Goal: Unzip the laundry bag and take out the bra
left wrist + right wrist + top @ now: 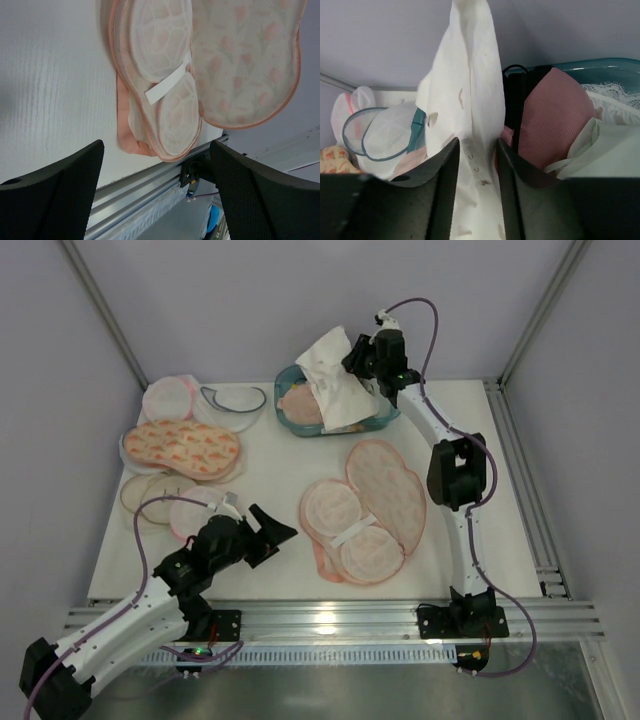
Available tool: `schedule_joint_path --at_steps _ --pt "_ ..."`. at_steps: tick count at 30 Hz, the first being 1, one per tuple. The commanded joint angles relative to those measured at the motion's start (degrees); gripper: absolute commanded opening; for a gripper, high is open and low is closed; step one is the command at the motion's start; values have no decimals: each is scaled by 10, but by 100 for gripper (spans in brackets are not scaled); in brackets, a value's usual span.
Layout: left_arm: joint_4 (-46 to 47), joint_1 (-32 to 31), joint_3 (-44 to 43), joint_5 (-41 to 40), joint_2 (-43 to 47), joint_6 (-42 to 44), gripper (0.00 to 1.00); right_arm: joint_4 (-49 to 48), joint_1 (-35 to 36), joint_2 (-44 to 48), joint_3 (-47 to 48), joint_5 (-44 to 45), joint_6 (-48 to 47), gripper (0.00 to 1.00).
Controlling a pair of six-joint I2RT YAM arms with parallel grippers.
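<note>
The laundry bag (385, 485) lies unzipped and spread open at mid-table, its peach printed lid folded back. Two round mesh cups under a white strap (352, 530) sit in its lower half. It also shows in the left wrist view (245, 65). My right gripper (358, 358) is opening at the white-cream bra (335, 380), which lies draped over the teal basket (385, 420). In the right wrist view the bra (470, 90) is loose between the parted fingers (445, 175). My left gripper (278, 532) is open and empty, left of the bag; it also shows in its wrist view (157, 190).
A closed carrot-print bag (182, 448) lies at the left with white mesh pouches (168, 398) behind it and round pads (160, 495) in front. Pink garments (550, 115) fill the basket. The metal rail (330, 615) runs along the table's near edge.
</note>
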State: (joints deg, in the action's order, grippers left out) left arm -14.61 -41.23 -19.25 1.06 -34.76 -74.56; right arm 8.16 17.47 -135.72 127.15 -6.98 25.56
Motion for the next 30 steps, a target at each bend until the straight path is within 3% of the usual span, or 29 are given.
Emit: schedule_joint_path --at_steps 1,4,6,9,13,17,24,30 --pt "0 0 3 -5 -1 5 88 -138 -6 75 -58 -10 13 43" --pt "2 0 5 -5 -2 4 88 -164 -12 102 -68 -17 39 33" --pt "2 0 4 -6 -1 5 88 -136 -13 84 -4 -15 34 34" --pt "-1 0 3 -23 2 6 88 -120 -13 88 10 -26 20 55" --pt "-3 0 9 -26 13 5 88 -246 -14 179 -141 -28 25 62" --pt "-5 0 11 -26 25 6 88 -249 -16 260 -227 -44 12 62" --pt "8 0 11 -14 24 12 88 -50 -10 420 -379 99 -29 63" --pt "12 -1 18 -14 18 15 88 25 -9 589 -577 233 -24 63"
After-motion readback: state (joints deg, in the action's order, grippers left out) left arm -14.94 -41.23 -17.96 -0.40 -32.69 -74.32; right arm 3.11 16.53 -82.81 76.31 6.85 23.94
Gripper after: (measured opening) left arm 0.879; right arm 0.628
